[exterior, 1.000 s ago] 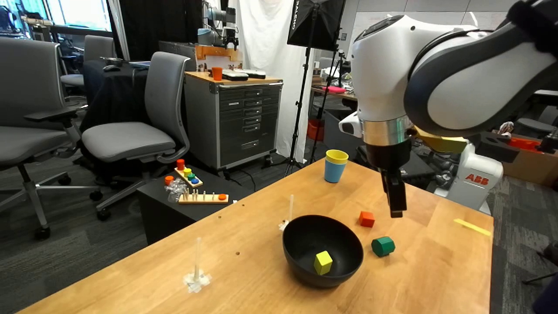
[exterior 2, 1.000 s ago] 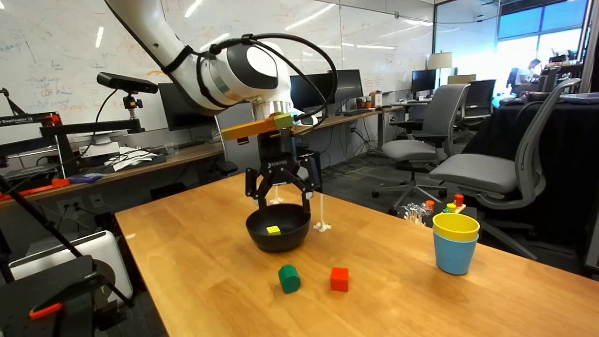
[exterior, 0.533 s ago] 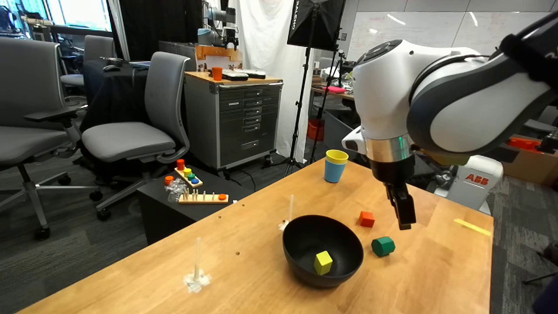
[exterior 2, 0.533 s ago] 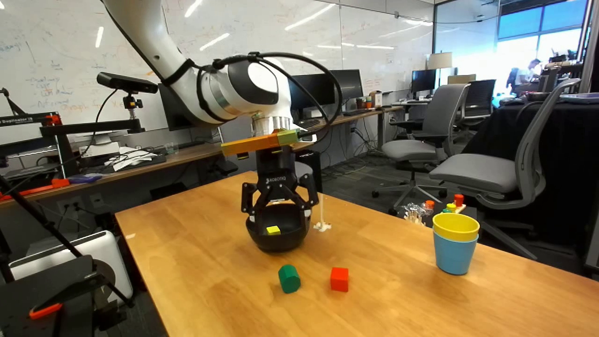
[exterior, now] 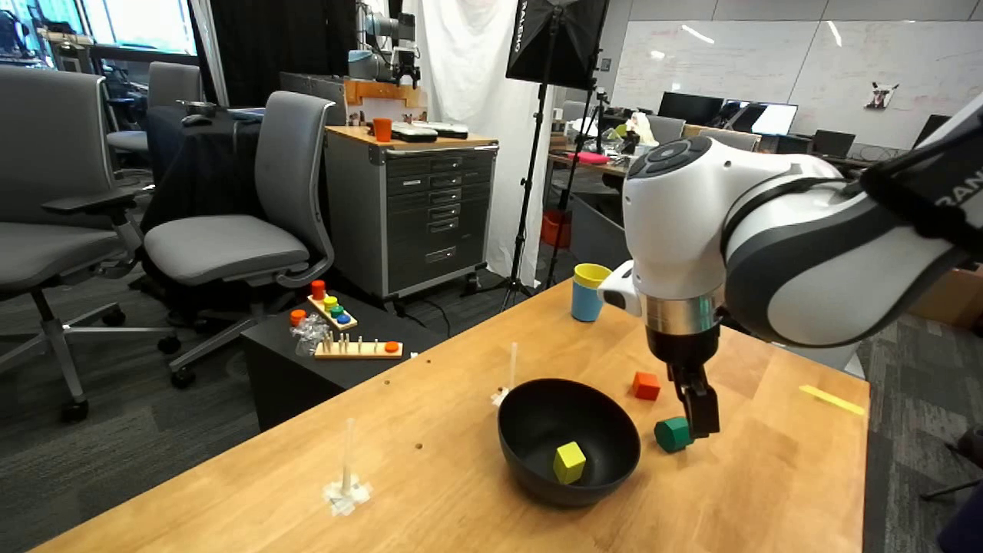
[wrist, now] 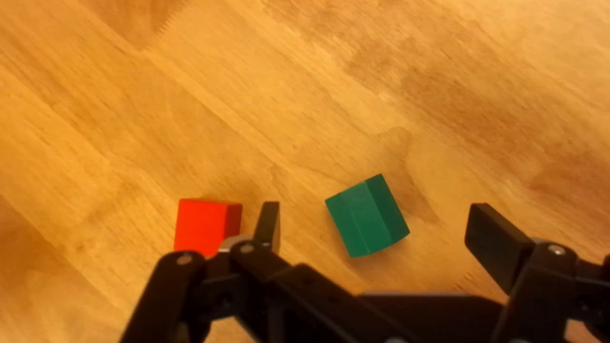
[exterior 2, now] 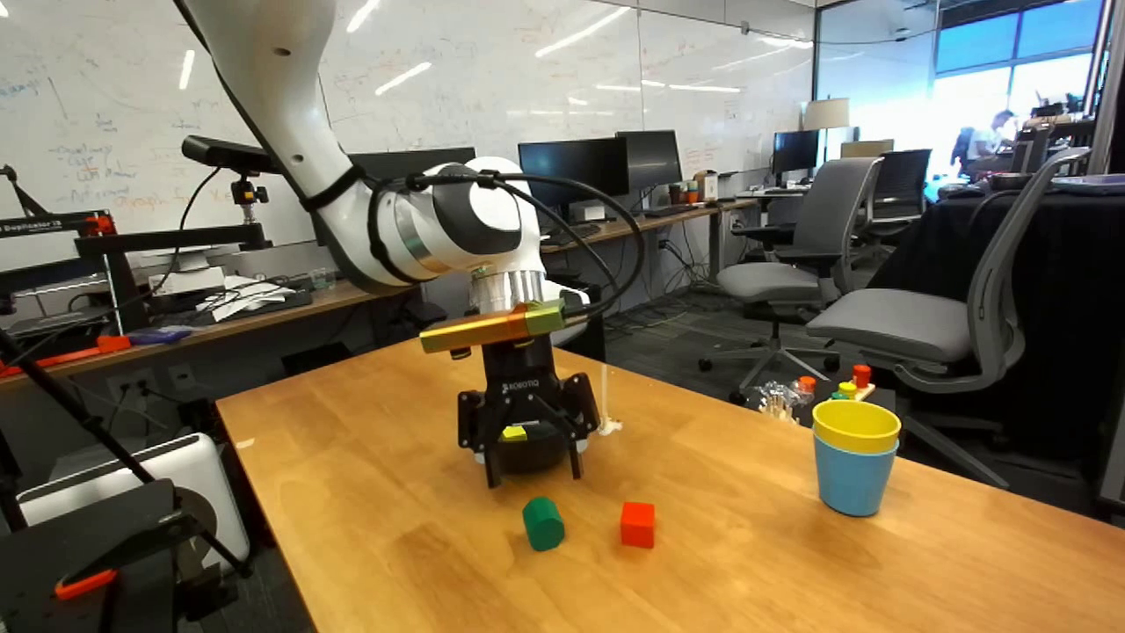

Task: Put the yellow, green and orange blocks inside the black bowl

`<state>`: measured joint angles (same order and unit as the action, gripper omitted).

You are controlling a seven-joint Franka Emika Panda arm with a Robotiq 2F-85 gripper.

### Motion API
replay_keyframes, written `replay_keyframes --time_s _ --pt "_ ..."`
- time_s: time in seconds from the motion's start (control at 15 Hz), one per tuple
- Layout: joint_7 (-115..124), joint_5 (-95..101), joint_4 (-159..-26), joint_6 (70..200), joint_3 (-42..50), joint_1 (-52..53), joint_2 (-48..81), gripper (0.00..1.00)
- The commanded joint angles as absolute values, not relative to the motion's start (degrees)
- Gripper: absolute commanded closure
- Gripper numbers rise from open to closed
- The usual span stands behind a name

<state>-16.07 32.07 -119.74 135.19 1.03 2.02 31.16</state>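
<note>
a wide whiteboard (exterior 2: 492,44) carries handwriting too faint to read, and in front of it stands the pale wooden desk (exterior 2: 747,571). on the white arm (exterior: 676,223), part of a word, "ran", shows before the edge of an exterior view cuts it off. the black softbox (exterior: 559,42) has a brand running up its side that appears to read "raleno", and a machine frame (exterior 2: 53,227) says "duplicator i3". the black claw (exterior 2: 534,477), printed "robotiq", hangs above the desk with its fingers (wrist: 498,243) spread wide apart. the round, matte black bowl (exterior: 553,418) stands on the desk. near it lies the green block (wrist: 367,216), dark and many-sided; the wrist view sets it between the fingers, a gap on either side. close by rests the orange block (wrist: 200,226), a plain, reddish cube, partly behind a finger in that view. the yellow block (exterior: 569,462), bright and sharp-cornered, sits inside the bowl.
</note>
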Motion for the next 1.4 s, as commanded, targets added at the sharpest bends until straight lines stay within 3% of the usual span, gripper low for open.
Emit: replay_keyframes --time_s 0.0,1.07,1.2,1.33 --pt "-13.37 35.41 -119.4 138.14 2.87 3.17 33.47 0.0" --pt "-13.64 35.42 -116.55 138.87 2.59 3.74 38.91 0.0" --pt "-13.77 35.24 -116.23 138.7 2.5 3.71 39.32 0.26" --pt "-13.84 35.16 -115.94 138.57 2.49 3.71 39.65 0.42"
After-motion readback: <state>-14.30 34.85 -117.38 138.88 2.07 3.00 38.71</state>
